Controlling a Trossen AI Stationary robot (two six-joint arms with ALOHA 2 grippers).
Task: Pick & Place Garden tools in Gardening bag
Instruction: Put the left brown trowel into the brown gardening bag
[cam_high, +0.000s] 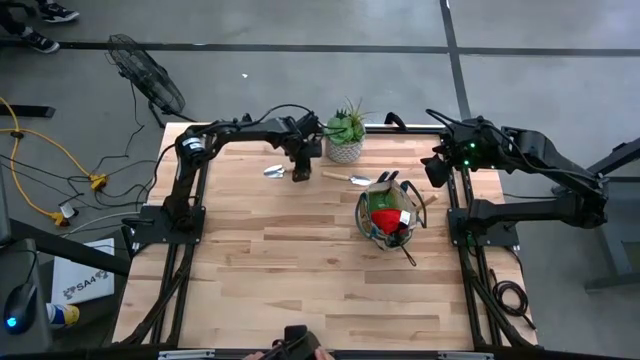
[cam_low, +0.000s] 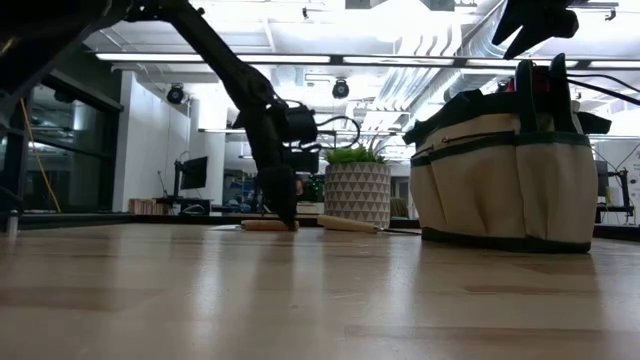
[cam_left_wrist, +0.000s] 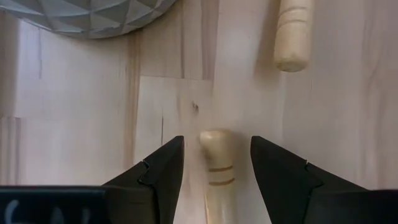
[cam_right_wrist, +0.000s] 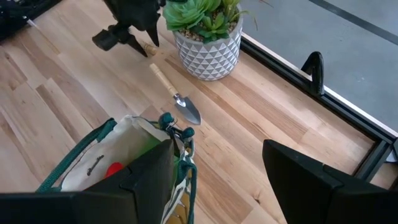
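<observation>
Left gripper (cam_left_wrist: 216, 163): lowered to the tabletop (cam_high: 300, 270) just beside the plant pot (cam_high: 345, 150); jaws parted and straddling the end of a wooden handle, not closed on it (a gap shows on both sides in the left wrist view).
Trowel at left gripper (cam_high: 275, 171): lies flat on the tabletop, metal blade pointing away from the pot, handle end between the parted jaws.
Second trowel (cam_right_wrist: 176, 97): lies flat between the pot and the gardening bag, blade toward the bag; its handle end shows near the first handle without touching it.
Gardening bag (cam_high: 388, 215): stands upright on the right half of the tabletop, already holding tools (a red piece and dark handles show in its top).
Right gripper (cam_right_wrist: 217, 168): held in the air above the far right side of the tabletop, near the bag; jaws wide apart, nothing in them.
Plant pot: white patterned, with a green succulent, at the far edge.
</observation>
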